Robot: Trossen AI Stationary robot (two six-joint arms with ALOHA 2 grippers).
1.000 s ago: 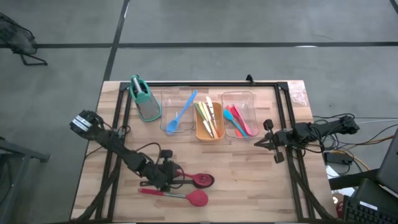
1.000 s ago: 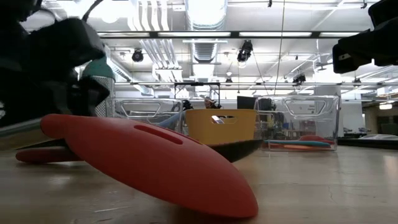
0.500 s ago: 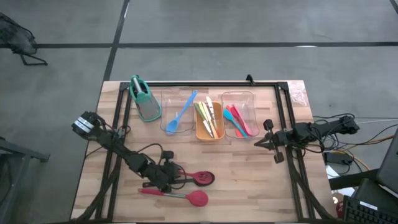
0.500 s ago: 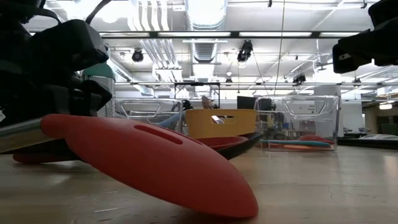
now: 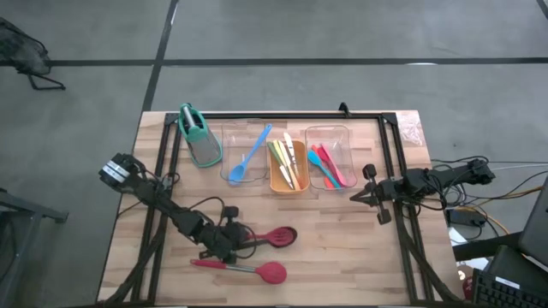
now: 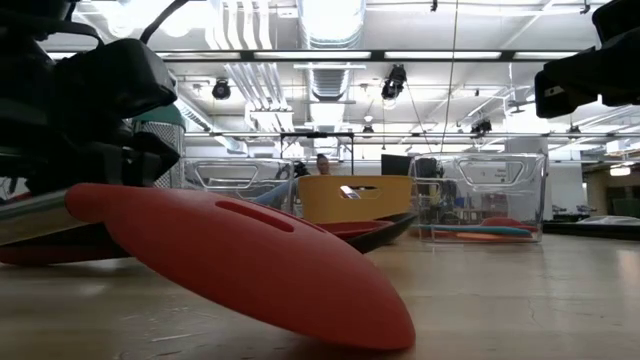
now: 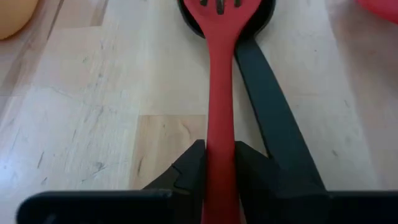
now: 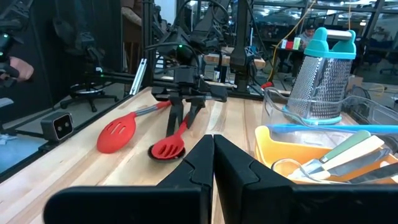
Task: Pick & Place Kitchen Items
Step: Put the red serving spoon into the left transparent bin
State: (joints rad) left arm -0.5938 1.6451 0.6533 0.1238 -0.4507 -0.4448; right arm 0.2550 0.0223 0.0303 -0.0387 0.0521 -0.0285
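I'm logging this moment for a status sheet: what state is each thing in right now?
Left end effector: shut on the slotted red spoon's handle.
Slotted red spoon: gripped, head near the table.
Metal-shafted red spoon: lying flat, untouched.
Right end effector: shut, empty, waiting at the table's right edge.
Blue spoon: in the left clear tray.
Orange tray: holding several small utensils.
Grater: upright.

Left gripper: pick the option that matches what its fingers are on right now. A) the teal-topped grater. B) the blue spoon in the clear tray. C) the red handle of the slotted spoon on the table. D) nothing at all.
C: in the left wrist view the left gripper has a finger on each side of the red slotted spoon's handle, touching it.
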